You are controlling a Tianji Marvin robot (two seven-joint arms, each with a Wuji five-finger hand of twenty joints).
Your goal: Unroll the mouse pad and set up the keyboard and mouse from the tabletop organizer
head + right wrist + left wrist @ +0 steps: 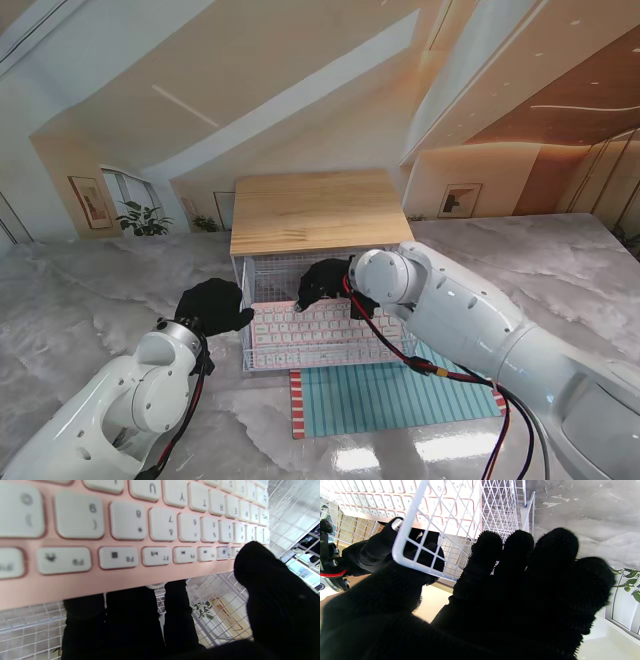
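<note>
While the right hand (322, 282) reaches into the white wire drawer (262, 362) of the tabletop organizer (312, 212), its black-gloved fingers (132, 620) hook behind the far edge of the pink keyboard (318, 332) and the thumb (260, 580) is over the key side near the function row, but this hand does not grip the keyboard yet. From the stand view the keyboard lies flat in the pulled-out drawer, its white keys facing up, under the organizer's wooden top.

The left hand (212, 305) is at the drawer's left front corner. Its wrist view shows the thumb (395, 562) curled behind the white corner bar of the wire frame, with the other 4 fingers (517, 555) held close together just outside the mesh side wall; I cannot tell whether they actually clamp the wire, but the thumb touches it, so the hand appears closed on the drawer corner rather than spread.

The mouse pad (395, 397) lies unrolled on the marble table (80, 290), nearer to me than the drawer and touching its front edge. It is teal with thin stripes and has a red-and-white border along its left side. The right arm (480, 330) crosses over its right part, with a red cable (420, 362) trailing along the arm. The mouse is not visible in any view.
</note>
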